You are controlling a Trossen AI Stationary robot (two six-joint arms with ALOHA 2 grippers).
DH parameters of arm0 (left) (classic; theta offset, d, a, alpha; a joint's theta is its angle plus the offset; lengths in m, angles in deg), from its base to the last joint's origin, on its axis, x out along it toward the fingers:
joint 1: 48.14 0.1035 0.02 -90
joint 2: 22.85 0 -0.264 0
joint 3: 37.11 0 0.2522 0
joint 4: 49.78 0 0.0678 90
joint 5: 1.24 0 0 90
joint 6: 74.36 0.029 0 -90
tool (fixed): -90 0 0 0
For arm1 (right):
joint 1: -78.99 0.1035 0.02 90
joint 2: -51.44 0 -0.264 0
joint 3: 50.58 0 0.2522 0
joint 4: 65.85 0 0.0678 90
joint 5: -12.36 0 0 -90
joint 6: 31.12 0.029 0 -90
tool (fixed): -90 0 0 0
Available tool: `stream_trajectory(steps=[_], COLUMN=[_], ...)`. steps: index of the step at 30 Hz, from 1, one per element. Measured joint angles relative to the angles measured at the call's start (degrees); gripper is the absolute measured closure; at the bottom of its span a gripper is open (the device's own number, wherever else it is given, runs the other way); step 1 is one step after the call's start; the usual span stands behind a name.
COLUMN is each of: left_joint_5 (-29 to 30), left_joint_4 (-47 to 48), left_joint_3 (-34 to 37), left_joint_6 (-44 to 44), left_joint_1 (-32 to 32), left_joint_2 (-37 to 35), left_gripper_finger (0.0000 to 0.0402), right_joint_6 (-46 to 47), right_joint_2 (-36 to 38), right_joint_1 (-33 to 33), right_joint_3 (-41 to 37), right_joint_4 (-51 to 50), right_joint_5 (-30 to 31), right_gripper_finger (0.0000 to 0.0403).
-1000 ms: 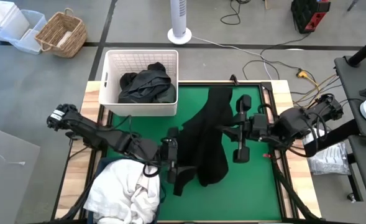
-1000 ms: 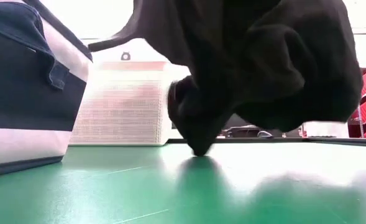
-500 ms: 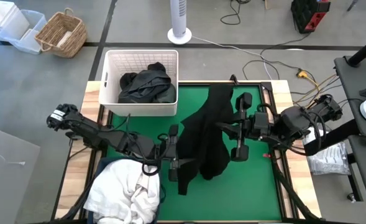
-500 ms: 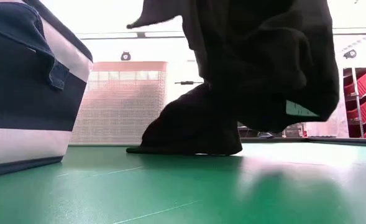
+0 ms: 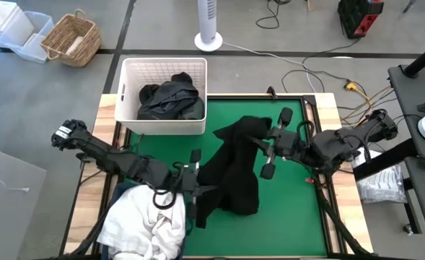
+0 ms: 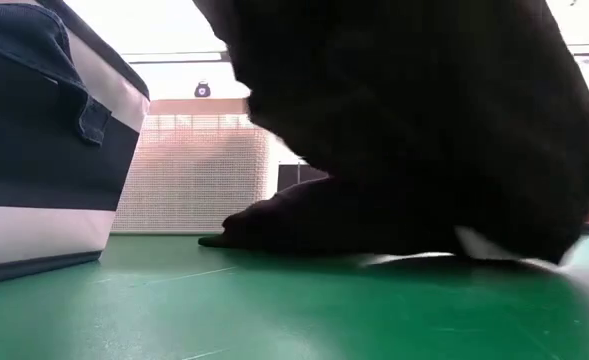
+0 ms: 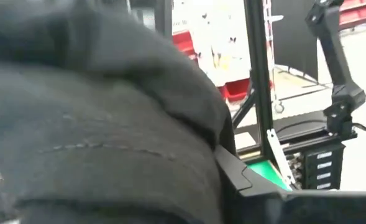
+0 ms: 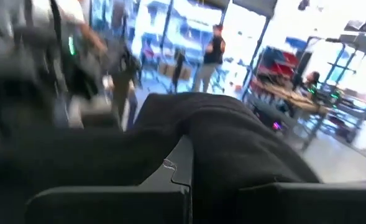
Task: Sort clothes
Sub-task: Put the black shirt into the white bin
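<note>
A black garment (image 5: 234,173) lies bunched along the middle of the green mat (image 5: 291,217), its lower folds resting on the mat (image 6: 304,225). My left gripper (image 5: 200,190) is shut on its near-left edge. My right gripper (image 5: 259,142) is shut on its far-right part. More dark clothes (image 5: 170,100) lie in the white lattice basket (image 5: 136,68) at the far left. White clothes (image 5: 143,220) fill the navy bin (image 6: 34,150) at the near left. My left gripper pinches the garment's left edge (image 5: 206,189) near its near end, coming level from the table's left. Bunched cloth (image 7: 108,143) covers the fingers in the wrist view, so layers cannot be told. My right gripper grips the garment's far-right part (image 5: 254,141), reaching in from the table's right, tipped down. Cloth (image 8: 232,143) drapes over the fingers and hides the contact. The garment sags slack from here onto the mat.
The basket stands over the mat's far-left corner and the bin at its near-left edge. Bare mat shows right of the garment and along the near edge. A fan stand (image 5: 208,36) and a wicker basket (image 5: 71,40) stand on the floor beyond. People (image 8: 210,53) show in the room.
My left gripper has shut on the garment's near-left edge. My right gripper has dropped and shifted toward the table's left and far side. The garment, hanging with only a tip on the mat before, has sunk into a broad heap, its far end drawn back from the far edge.
</note>
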Motion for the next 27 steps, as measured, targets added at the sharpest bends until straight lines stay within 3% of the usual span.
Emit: stream_trajectory(steps=[3, 6, 9, 15, 22, 27], left_joint_5=[1.1, 5.8, 7.7, 8.8, 19.5, 21.9], left_joint_4=[0.0, 0.2, 1.6, 1.8, 3.5, 5.2], left_joint_3=[0.0, 0.0, 0.0, 0.0, 0.0, 0.0], left_joint_6=[1.1, 2.6, 3.3, 3.9, 5.2, 4.6], left_joint_1=[-0.9, -1.5, -1.4, -1.2, -1.2, -1.3], left_joint_2=[-2.5, -5.1, -7.3, -10.0, -11.3, -11.3], left_gripper_finger=[0.04, 0.04, 0.0401, 0.0401, 0.0401, 0.0401], right_joint_6=[2.6, 7.1, 10.5, 11.9, 16.4, 16.1], right_joint_2=[0.3, 0.3, 0.1, -0.9, -0.5, 0.2], right_joint_1=[0.0, 0.0, 0.0, 0.0, 0.1, 0.2], right_joint_3=[0.0, 0.0, 0.0, 0.0, 0.0, 0.4], right_joint_4=[-8.6, -16.0, -20.9, -25.8, -30.9, -30.6], right_joint_5=[0.1, -0.5, -2.2, -4.6, -5.5, -5.9], right_gripper_finger=[0.039, 0.0387, 0.0364, 0.0261, 0.0137, 0.0082])
